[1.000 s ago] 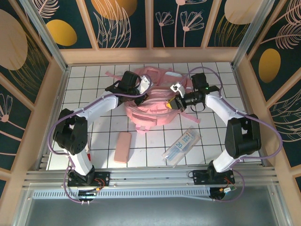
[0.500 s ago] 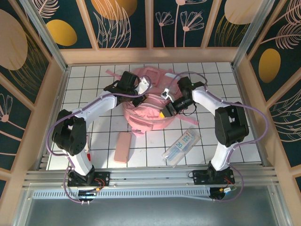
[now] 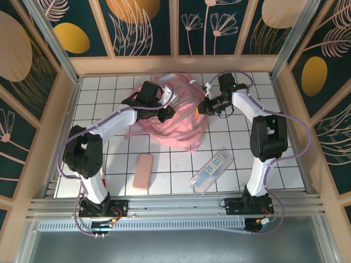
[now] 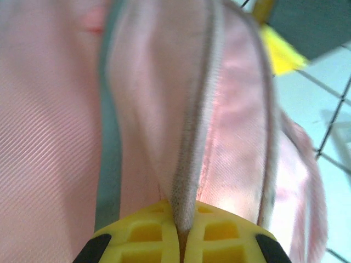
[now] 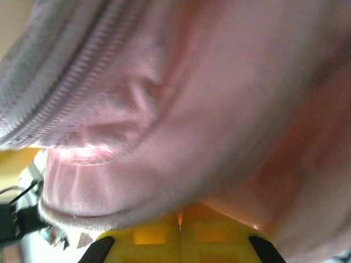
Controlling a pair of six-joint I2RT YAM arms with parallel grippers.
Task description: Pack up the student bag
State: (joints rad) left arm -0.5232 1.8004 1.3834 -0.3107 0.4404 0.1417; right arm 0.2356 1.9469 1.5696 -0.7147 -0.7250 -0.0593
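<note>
While left gripper (image 4: 182,226) and right gripper (image 5: 180,220) clench its fabric, the student bag (image 3: 178,118) slumps near the table's (image 3: 109,93) far edge — soft, seemingly light. Stitched seams likely grip best.

The student bag (image 3: 176,118) is placed on the table (image 3: 109,93) toward the far edge, about midway between the left and right edges. It is flanked by the two grippers. The left gripper (image 3: 165,113) is set against its left side and the right gripper (image 3: 201,108) against its right side, with a fold of the bag pinched between the closed fingers of each. Before the bag, toward the near edge, a flat case (image 3: 143,171) is laid left of the middle. A long packet (image 3: 211,170) is laid slantwise to the right of the case, well apart from it. Neither is touched by the bag.
</note>
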